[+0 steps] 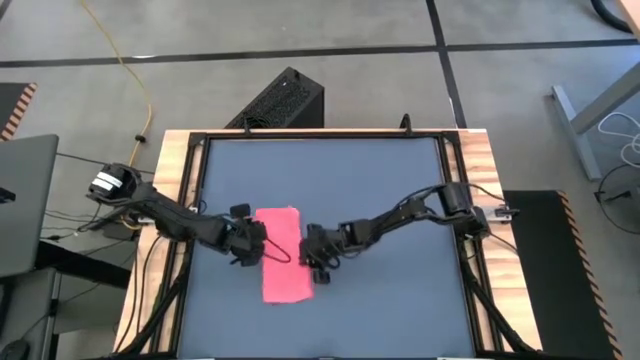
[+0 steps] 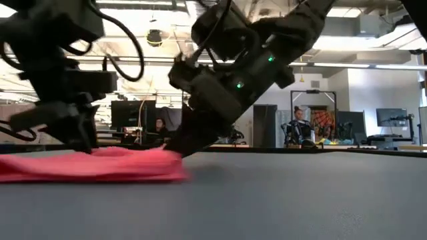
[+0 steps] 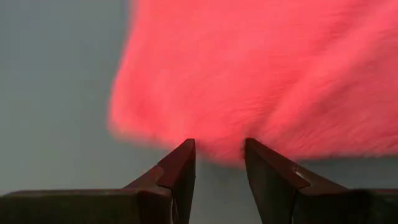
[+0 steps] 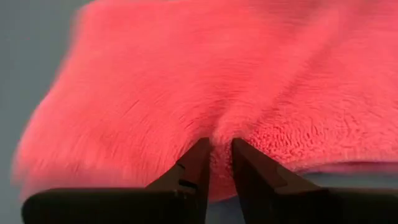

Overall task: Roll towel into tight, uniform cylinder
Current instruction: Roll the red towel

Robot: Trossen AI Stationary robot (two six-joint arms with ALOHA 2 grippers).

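The pink-red towel [image 1: 283, 262] lies flat on the dark tabletop as a long strip, running from far to near. My left gripper [image 1: 256, 246] is low at the towel's left long edge. My right gripper [image 1: 310, 250] is low at its right long edge, opposite the left one. In the left wrist view the towel's edge [image 3: 217, 152] reaches in between my fingertips. In the right wrist view my fingers are closed narrowly on a pucker of cloth [image 4: 221, 134]. The white tag does not show. My left gripper has the towel's left long edge [image 3: 219, 149] between its two fingertips, coming in low from the table's left. How many layers it has cannot be told. The towel stays on the table. My right gripper pinches the towel's right long edge [image 4: 221, 138] between its two fingers, slanting down from the table's right. The cloth puckers into a crease at the fingertips. The towel's edge there is raised a little [image 2: 167, 155], and the rest lies on the table.
The dark tabletop [image 1: 380, 180] has a wooden frame [image 1: 470, 150] around it. A black box [image 1: 280, 100] stands on the floor beyond the far edge. People and desks show in the room behind in the low view.
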